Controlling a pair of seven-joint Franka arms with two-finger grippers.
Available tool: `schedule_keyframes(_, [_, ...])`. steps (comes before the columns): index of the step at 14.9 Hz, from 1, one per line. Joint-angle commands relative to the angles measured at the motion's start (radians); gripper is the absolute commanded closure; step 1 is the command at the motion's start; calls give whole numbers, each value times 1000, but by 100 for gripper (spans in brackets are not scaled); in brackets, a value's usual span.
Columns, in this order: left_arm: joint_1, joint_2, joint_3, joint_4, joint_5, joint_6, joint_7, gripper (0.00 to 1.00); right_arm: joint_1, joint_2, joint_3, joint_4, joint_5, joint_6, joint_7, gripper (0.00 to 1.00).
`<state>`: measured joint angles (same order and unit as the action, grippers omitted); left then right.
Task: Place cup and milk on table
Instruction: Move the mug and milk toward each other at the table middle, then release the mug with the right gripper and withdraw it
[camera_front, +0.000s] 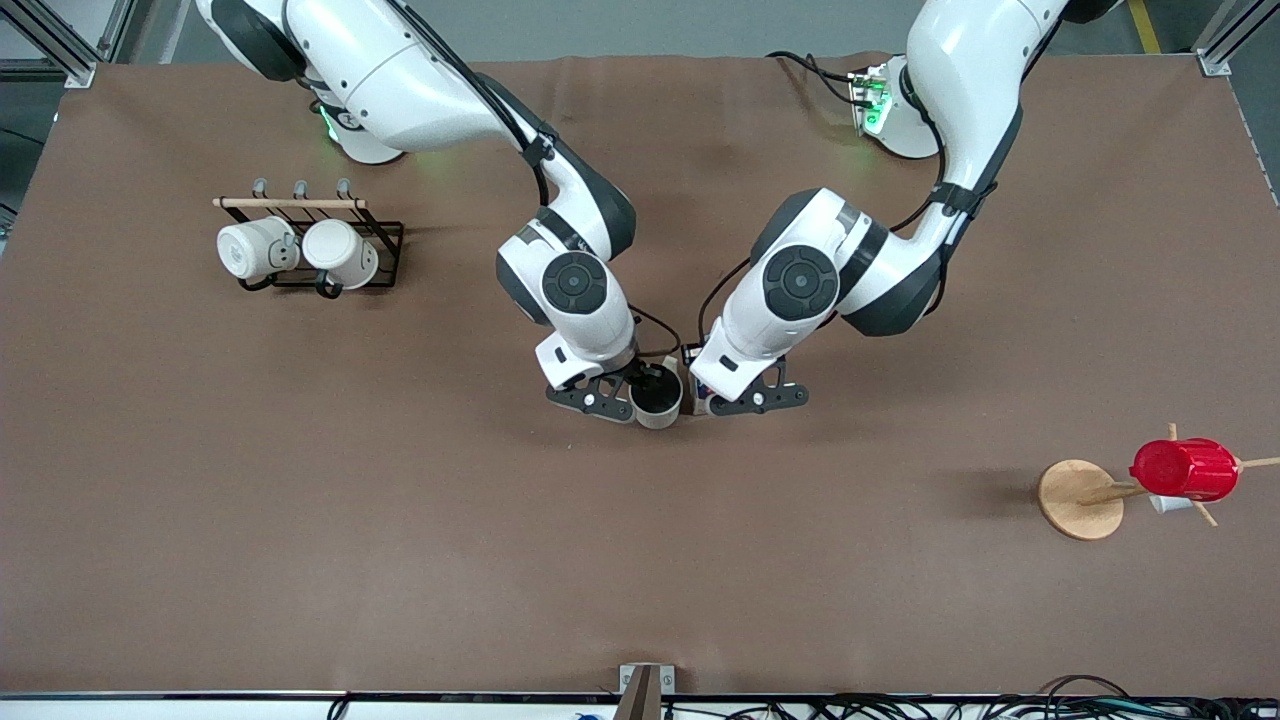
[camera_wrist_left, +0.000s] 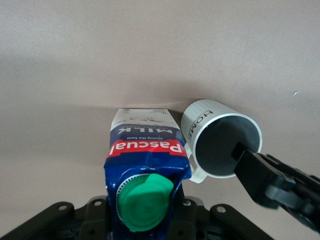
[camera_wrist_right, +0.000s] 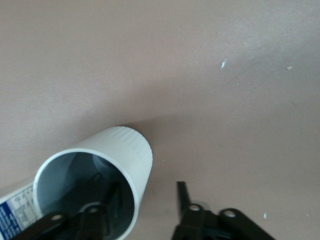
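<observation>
The cream-white cup (camera_front: 657, 402) stands upright on the brown table (camera_front: 400, 520), about mid-table. My right gripper (camera_front: 640, 392) is open and straddles the cup's rim. In the right wrist view one finger is inside the cup (camera_wrist_right: 97, 175) and the other finger (camera_wrist_right: 183, 196) is outside, apart from the wall. The dark-blue milk (camera_wrist_left: 145, 155) carton with its green cap stands beside the cup (camera_wrist_left: 220, 142) on the cloth. My left gripper (camera_wrist_left: 145, 212) is shut on the carton's upper sides. In the front view the left gripper (camera_front: 752, 398) hides most of the milk (camera_front: 702, 398).
A black wire rack (camera_front: 385, 245) with two white mugs (camera_front: 258, 248) stands toward the right arm's end. A wooden mug tree (camera_front: 1080, 498) with a red cup (camera_front: 1185, 469) stands toward the left arm's end, nearer to the front camera.
</observation>
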<state>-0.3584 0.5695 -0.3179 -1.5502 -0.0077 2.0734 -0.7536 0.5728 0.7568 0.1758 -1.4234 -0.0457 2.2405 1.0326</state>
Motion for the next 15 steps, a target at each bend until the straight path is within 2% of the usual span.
schedule_keyframes(1, [-8,16,-3,22,9,23,-15,59,-36,-68,-1,-23,-20,-88,0,0])
schedule_keyframes(4, [-8,26,-3,24,9,31,-13,59,-125,-192,-6,-58,-19,-263,-122,0])
schedule_keyframes(8, [-20,32,-3,24,8,48,-15,59,-319,-377,-6,-98,-20,-439,-307,0])
schedule_keyframes(10, [-20,30,-3,24,9,48,-15,59,-437,-463,-9,-98,-25,-475,-353,0])
schedule_keyframes(12, [-20,30,-3,24,8,48,-15,56,-528,-534,-16,-97,-39,-498,-489,0])
schedule_keyframes(14, [-20,30,-3,24,8,48,-15,53,-565,-598,-85,-95,-39,-527,-653,0])
schedule_keyframes(15, [-20,30,-1,24,8,48,-15,46,-576,-632,-126,-95,-39,-550,-740,0])
